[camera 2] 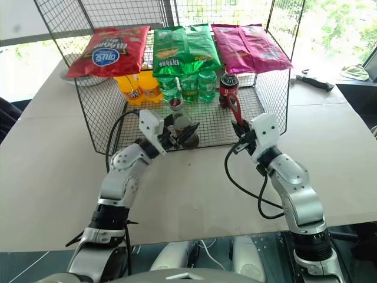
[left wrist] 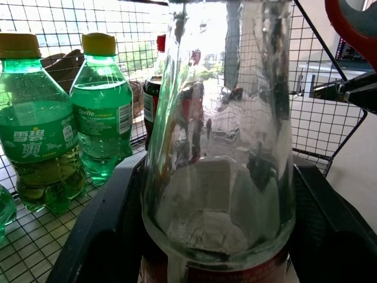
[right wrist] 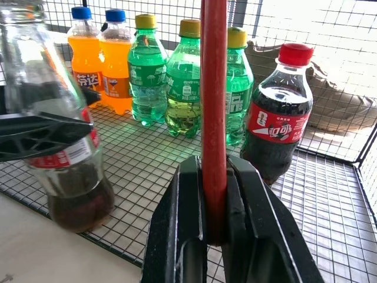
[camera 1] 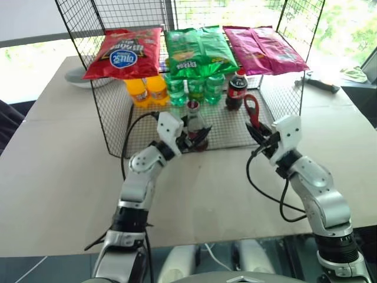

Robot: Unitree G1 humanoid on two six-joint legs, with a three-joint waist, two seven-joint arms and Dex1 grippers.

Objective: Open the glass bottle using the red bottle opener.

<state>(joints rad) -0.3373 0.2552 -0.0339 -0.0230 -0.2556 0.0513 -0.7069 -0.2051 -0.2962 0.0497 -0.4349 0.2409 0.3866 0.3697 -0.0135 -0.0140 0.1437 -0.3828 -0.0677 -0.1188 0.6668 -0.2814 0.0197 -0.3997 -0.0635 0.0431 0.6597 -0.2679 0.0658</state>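
My left tool [camera 1: 197,137] grips the glass bottle [camera 1: 194,125], right tool [camera 1: 259,133] clenches the red bottle opener [camera 1: 252,112]; misaligned prying could tip it.

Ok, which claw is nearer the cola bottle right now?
Right. The right claw, shut on the opener, sits just in front of the cola bottle. The left claw grips the glass bottle, further to the cola's left.
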